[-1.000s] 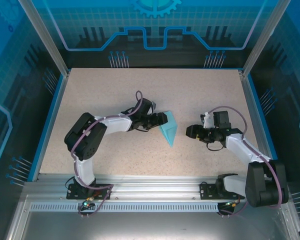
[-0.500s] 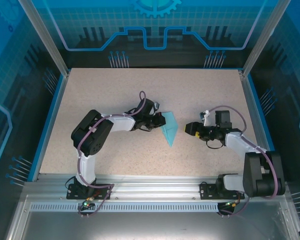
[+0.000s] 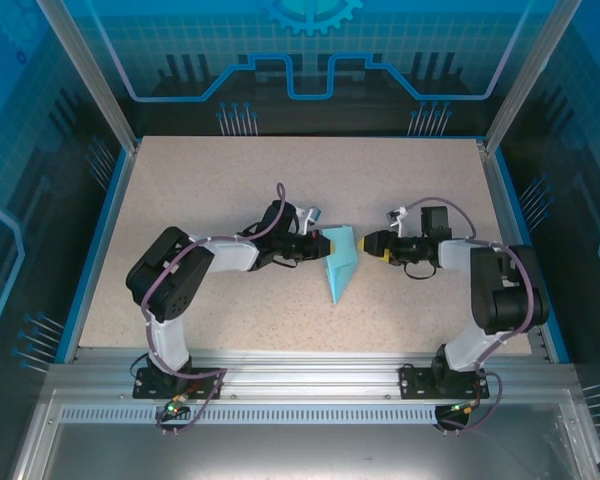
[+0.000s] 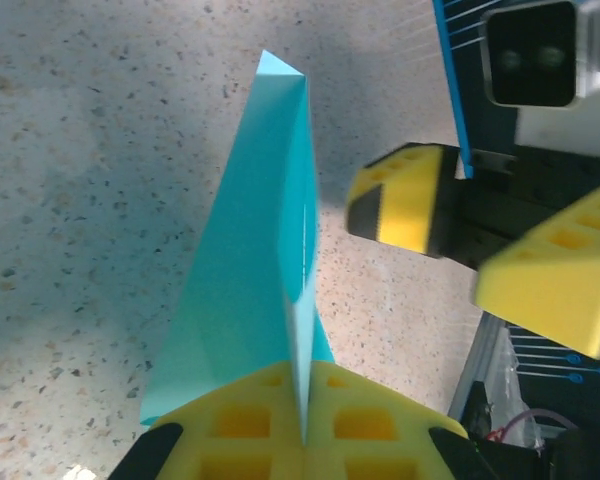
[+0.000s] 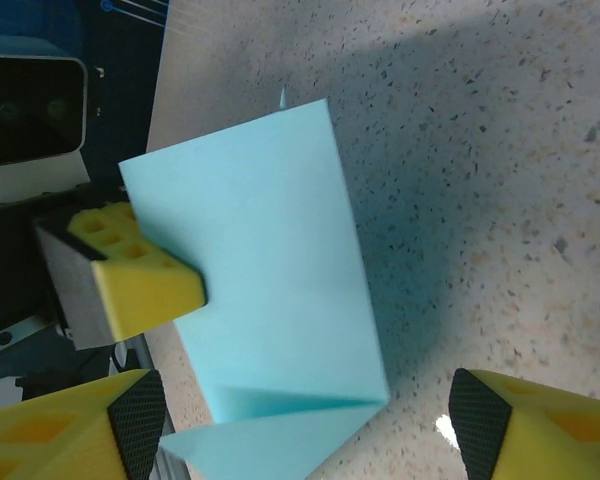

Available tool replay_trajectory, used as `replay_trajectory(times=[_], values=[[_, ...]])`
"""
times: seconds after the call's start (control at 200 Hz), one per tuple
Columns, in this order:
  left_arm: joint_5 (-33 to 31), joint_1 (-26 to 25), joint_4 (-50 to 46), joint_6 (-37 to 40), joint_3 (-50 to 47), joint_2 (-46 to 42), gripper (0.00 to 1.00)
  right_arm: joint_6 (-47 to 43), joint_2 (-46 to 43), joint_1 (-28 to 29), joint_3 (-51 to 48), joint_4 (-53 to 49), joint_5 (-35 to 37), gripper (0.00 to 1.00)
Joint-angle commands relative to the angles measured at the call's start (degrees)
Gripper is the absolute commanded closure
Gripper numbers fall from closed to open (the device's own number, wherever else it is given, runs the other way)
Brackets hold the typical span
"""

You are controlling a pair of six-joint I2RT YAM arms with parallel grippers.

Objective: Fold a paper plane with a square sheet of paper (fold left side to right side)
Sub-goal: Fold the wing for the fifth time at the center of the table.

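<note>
The light-blue sheet of paper (image 3: 340, 266) is folded into a narrow pointed shape, with its tip toward the near edge of the table. One flap stands upright. My left gripper (image 3: 323, 243) is shut on the wide end of that flap, whose edge is pinched between the yellow pads (image 4: 302, 385). The paper (image 4: 250, 250) runs away from them to a point. My right gripper (image 3: 372, 245) faces it from the right, open. Its yellow fingers (image 5: 550, 430) stand wide on both sides of the paper (image 5: 270, 270) and do not touch it.
Speckled beige tabletop (image 3: 230, 180) with a blue raised border (image 3: 98, 240). Both arms reach inward and meet near the middle, grippers roughly a hand's width apart. The right gripper's yellow fingers (image 4: 400, 200) show close beside the paper in the left wrist view.
My left gripper has shut on the paper's wide end and lifted a flap upright. My right gripper moved left, close up to the paper, and stays open.
</note>
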Motion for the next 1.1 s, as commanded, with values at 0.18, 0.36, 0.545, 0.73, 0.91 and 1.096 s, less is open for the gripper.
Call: replay_trajectory(times=[0.18,0.36,0.545,0.73,0.91,1.096], values=[[6.13,0.41,4.47,3.00,-1.32,-1.01,1.00,0.64,8.56,1.53,3.08,5.60,-8.62,0.25],[6.84,0.38,5.40,2.36,-1.16,0.48,1.00,0.39,9.64,2.04,3.26,5.35,-9.06,0.31],[7.01,0.39,4.93,1.68,-0.23,1.74,0.99,0.92,8.77,2.45,2.91,4.48,-8.33,0.62],[4.31,0.38,-0.41,4.08,0.50,-0.07,0.70,1.36,5.94,2.59,1.78,3.00,-6.68,0.86],[-5.21,0.42,-15.25,10.63,2.77,-6.35,0.38,2.30,2.28,2.73,0.58,0.12,-4.06,0.94],[-20.51,-0.54,-27.70,14.82,1.53,-17.20,0.20,5.27,-0.80,2.93,-0.51,-2.91,-1.03,0.94]])
